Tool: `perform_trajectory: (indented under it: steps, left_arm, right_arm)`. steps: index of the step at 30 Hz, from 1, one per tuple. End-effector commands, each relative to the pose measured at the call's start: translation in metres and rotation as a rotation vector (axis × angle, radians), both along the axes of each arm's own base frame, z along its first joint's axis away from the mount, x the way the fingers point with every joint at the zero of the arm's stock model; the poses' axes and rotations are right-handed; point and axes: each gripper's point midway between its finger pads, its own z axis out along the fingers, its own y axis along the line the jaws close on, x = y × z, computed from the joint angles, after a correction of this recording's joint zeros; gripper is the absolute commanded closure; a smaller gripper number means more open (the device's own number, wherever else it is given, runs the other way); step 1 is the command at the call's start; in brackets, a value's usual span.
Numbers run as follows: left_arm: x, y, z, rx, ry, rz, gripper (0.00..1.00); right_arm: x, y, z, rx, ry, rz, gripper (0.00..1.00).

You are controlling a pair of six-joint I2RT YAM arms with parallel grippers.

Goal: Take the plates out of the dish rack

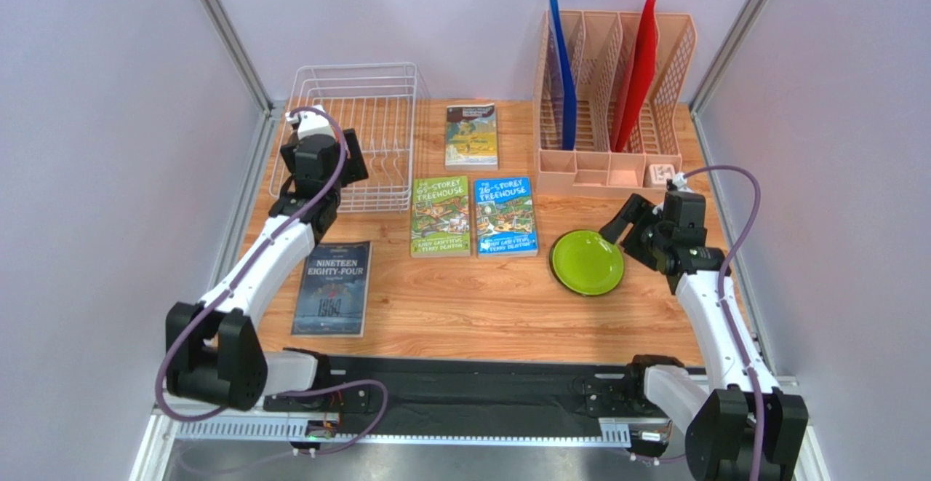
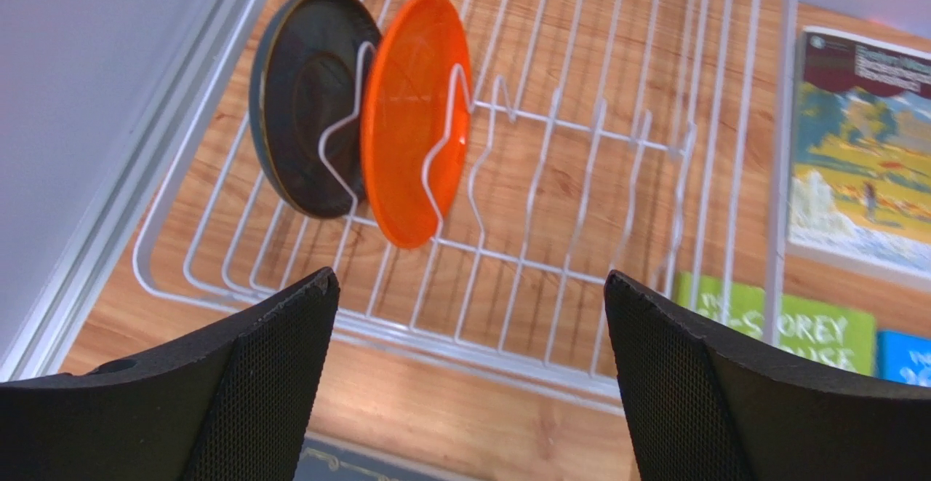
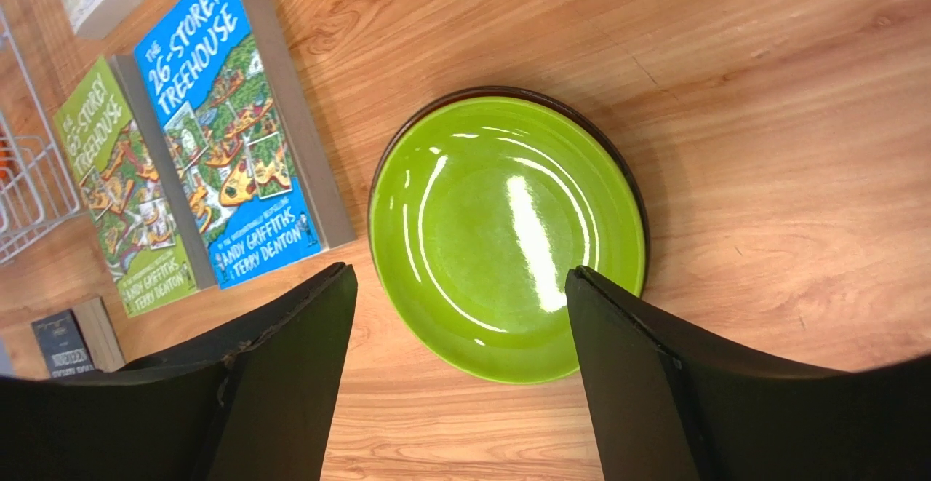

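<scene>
At upper left in the left wrist view, the orange plate (image 2: 410, 121) and dark grey plate (image 2: 295, 99) are standing on edge in the dish rack (image 1: 385, 143), faces along its row. Left end effector (image 2: 468, 295) is hovering released; pinching the orange rim should come next. Right end effector (image 3: 461, 285) is gaping over the lime green plate (image 3: 503, 230), lying flat on the bench (image 3: 765, 121), perhaps atop another.

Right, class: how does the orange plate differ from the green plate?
The orange plate stands on edge between the prongs of the rack; the green plate lies flat on the table. The orange plate sits in the rack, ahead of the open left gripper; the green plate is out of it, under the open right gripper. Both are small, round and ungripped.
</scene>
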Motion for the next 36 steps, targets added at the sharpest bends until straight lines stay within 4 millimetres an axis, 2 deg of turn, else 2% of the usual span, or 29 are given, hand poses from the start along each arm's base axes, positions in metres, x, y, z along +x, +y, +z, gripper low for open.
perform_trajectory:
  steps: [1,6,12,16,18,21,22,25,30,31,33,34,36]
  left_arm:
    - [0.04,0.02,0.014,0.046,-0.074,0.057,0.04]
    - [0.073,0.035,-0.01,0.057,-0.028,0.09,0.09]
    - [0.102,0.058,-0.03,0.077,-0.026,0.14,0.1]
    - [0.103,0.066,-0.035,0.077,-0.047,0.17,0.12]
    - [0.107,0.07,-0.038,0.056,-0.036,0.172,0.26]
    - [0.108,0.071,-0.045,0.051,-0.009,0.159,0.38]
    - [0.108,0.071,-0.046,0.049,-0.008,0.16,0.49]
    - [0.106,0.07,-0.05,0.041,-0.001,0.157,0.64]
    - [0.104,0.068,-0.06,0.019,0.016,0.156,0.59]
    - [0.104,0.068,-0.061,0.016,0.016,0.157,0.63]
    - [0.104,0.066,-0.063,0.007,0.016,0.151,0.64]
    - [0.104,0.066,-0.064,0.006,0.019,0.148,0.73]
    - [0.104,0.066,-0.069,0.009,0.038,0.148,0.76]
  right_arm:
    - [0.019,0.011,0.025,0.017,-0.082,0.082,0.25]
    - [0.029,0.016,0.017,0.037,-0.059,0.102,0.29]
    - [0.042,0.016,0.009,0.036,-0.04,0.116,0.33]
    - [0.048,0.017,0.003,0.04,-0.022,0.123,0.35]
    - [0.05,0.018,0.001,0.046,-0.015,0.126,0.35]
    - [0.051,0.018,-0.003,0.049,-0.003,0.126,0.36]
    - [0.052,0.018,-0.003,0.048,-0.005,0.127,0.37]
    - [0.051,0.018,-0.004,0.047,0.001,0.127,0.36]
    - [0.05,0.02,-0.005,0.052,0.002,0.134,0.36]
    - [0.049,0.02,-0.006,0.055,0.006,0.136,0.36]
    - [0.049,0.02,-0.005,0.056,0.005,0.137,0.36]
    - [0.049,0.02,-0.005,0.056,0.003,0.137,0.36]
    - [0.049,0.02,-0.006,0.056,0.006,0.139,0.36]
